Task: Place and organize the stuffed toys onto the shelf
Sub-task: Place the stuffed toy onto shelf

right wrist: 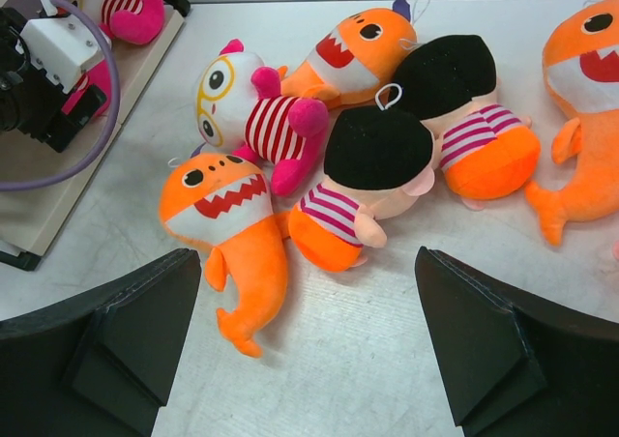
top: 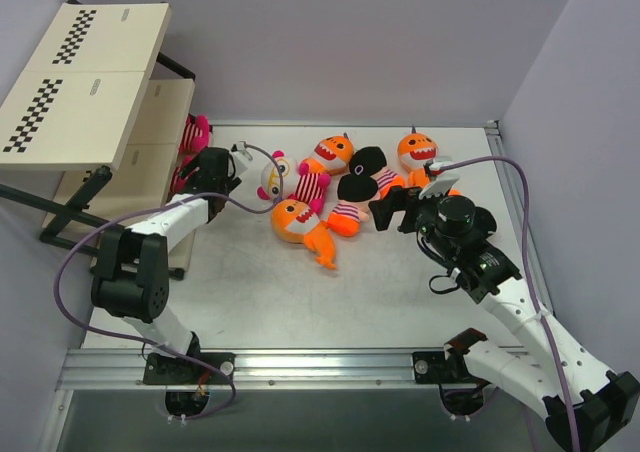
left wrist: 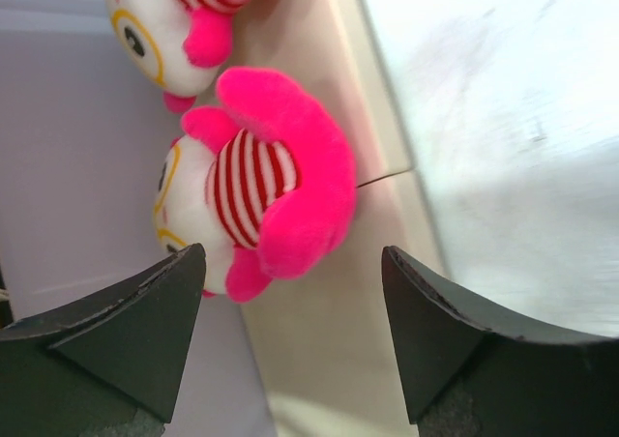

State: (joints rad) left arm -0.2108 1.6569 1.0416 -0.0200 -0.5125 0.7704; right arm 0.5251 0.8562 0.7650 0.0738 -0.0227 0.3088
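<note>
The shelf (top: 90,92) stands at the far left. Two pink-and-white striped dolls lie on its lower board (left wrist: 319,350): one (left wrist: 261,181) just ahead of my left gripper (left wrist: 290,273), the other (left wrist: 184,12) beyond it. The left gripper (top: 195,175) is open, nothing between its fingers. Mid-table lie more stuffed toys: a shark (right wrist: 237,234), a black-headed doll (right wrist: 363,176), a second one (right wrist: 464,99), a striped doll (right wrist: 256,113), and further sharks (right wrist: 353,50) (right wrist: 585,89). My right gripper (right wrist: 305,263) hovers open before them.
The shelf's black frame legs (top: 75,207) reach onto the table at the left. Purple-grey walls close in the back and both sides. A purple cable (top: 100,232) loops off the left arm. Bare table (top: 330,312) lies between the toys and the arm bases.
</note>
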